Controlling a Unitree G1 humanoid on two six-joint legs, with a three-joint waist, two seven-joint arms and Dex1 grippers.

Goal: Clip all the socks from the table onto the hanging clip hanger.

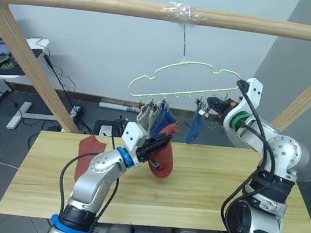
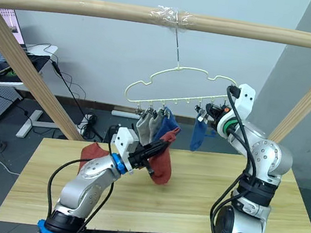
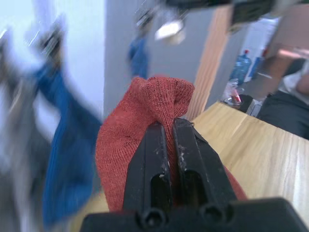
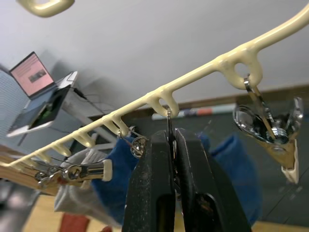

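A pale wooden bench [image 1: 204,182] sits under a round wooden pole frame [image 1: 90,3]. A yellow-green clip hanger [image 1: 187,77] hangs by its hook from the top pole, where clear tape [image 1: 183,12] is wrapped round the pole.

Four socks hang from the hanger's clips: two grey socks [image 1: 147,115] and a blue sock [image 1: 165,121] bunched together at its left end, and a second blue sock [image 1: 196,128] hanging alone toward the right.

The left hand [image 1: 155,151] is closed on a red sock [image 1: 164,153], pinching its cuff and holding it up above the bench, just below and in front of the bunched socks. In the left wrist view the two black fingers [image 3: 149,159] press the red fabric between them. Another red sock [image 1: 89,150] lies on the left part of the bench, partly hidden behind the left arm.

The right hand [image 1: 211,105] is raised at the hanger's right end, closed on a clip [image 4: 170,128] that hangs from the hanger's bar. In the right wrist view its fingers grip that clip's thin metal; an empty clip [image 4: 270,133] hangs just beside it.

Behind the frame, on the left, a desk [image 1: 5,65] holds a laptop [image 4: 36,72], with cables [image 1: 61,79] trailing to the floor. In the left wrist view the hanging socks are blurred, and a person's dark clothing [image 3: 285,108] shows at the edge, cut off.
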